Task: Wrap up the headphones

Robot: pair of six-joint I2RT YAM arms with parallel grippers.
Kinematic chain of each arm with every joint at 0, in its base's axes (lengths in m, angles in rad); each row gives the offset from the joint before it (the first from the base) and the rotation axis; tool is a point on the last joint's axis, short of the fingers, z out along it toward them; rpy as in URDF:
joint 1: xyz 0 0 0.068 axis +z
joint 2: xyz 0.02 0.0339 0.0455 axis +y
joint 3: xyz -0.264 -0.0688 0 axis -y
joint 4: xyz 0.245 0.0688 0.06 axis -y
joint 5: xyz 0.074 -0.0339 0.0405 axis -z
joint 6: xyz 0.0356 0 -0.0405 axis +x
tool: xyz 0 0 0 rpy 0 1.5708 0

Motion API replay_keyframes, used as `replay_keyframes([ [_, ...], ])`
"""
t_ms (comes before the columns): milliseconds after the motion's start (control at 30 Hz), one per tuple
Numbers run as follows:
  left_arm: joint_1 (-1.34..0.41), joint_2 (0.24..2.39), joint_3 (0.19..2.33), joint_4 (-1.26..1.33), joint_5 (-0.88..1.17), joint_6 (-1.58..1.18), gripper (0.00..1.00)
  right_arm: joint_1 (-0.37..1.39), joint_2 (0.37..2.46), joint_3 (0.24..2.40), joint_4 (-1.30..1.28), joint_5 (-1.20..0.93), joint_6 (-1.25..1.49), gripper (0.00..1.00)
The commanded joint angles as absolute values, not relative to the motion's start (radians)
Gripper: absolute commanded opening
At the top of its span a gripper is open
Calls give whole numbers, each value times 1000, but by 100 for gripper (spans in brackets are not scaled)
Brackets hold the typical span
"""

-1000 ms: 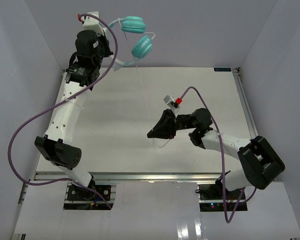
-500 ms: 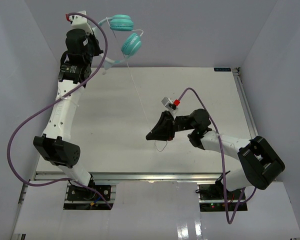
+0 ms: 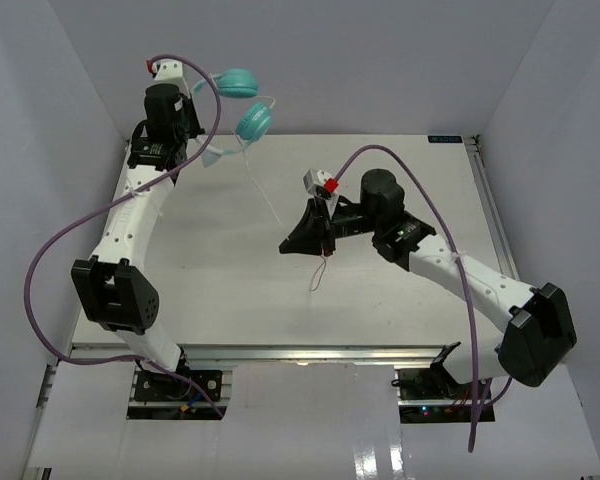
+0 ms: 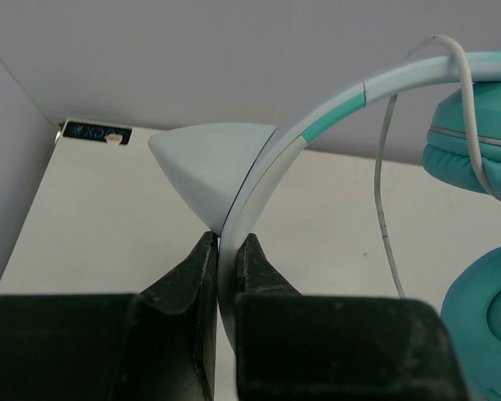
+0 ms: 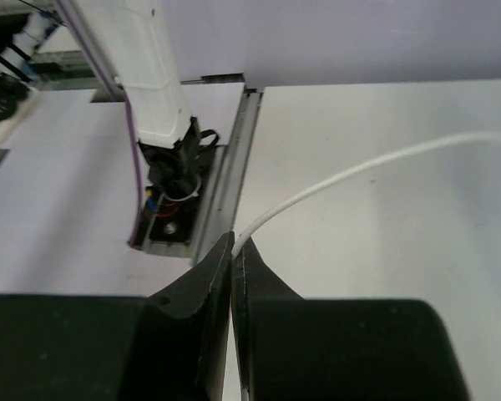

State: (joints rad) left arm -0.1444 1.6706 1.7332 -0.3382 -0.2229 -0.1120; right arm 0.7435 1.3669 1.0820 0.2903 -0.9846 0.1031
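Aloft over the desk's (image 3: 400,180) far-left corner, the left end effector (image 4: 225,244) clamps the headphones' (image 3: 245,103) headband (image 4: 271,163); the right end effector (image 5: 233,244) pinches the cord (image 5: 359,167): wind it taut, without yanking.

The top external camera hangs high above and behind the arms, facing down and forward. It is far enough off to take in the whole worktop (image 3: 220,250), both arm bases (image 3: 165,385) along the bottom edge, and the side walls (image 3: 40,100). The left wrist camera sits just behind the left gripper (image 4: 225,244) and looks along its fingers, very near the headphones (image 4: 476,167), with a far corner of the worktop and the back wall (image 4: 192,50) beyond. The right wrist camera rides likewise behind the right gripper (image 5: 233,244), very near the cord (image 5: 359,167), facing back toward the left arm's base (image 5: 171,200) at the worktop's near edge. Headphones, cord and that base also show in the top view.
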Motion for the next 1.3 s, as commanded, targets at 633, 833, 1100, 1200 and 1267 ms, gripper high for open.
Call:
replay_keyframes([
  [633,-270,1634,1279,-177,-108,-34,0,953,1368,1595,-441,-42,-898,8],
  [833,-355,1581,1172,-169,-75,-20,0,953,1376,1555,-354,107,-985,8],
  [1100,-472,1472,1052,-166,-59,-22,0,931,1386,1518,-193,213,-984,8],
  [1200,-500,1419,1018,-167,-49,-43,0,903,1385,1521,-175,215,-968,8],
  [1267,-513,1378,992,-166,-38,-51,0,885,1381,1517,-168,209,-961,8],
])
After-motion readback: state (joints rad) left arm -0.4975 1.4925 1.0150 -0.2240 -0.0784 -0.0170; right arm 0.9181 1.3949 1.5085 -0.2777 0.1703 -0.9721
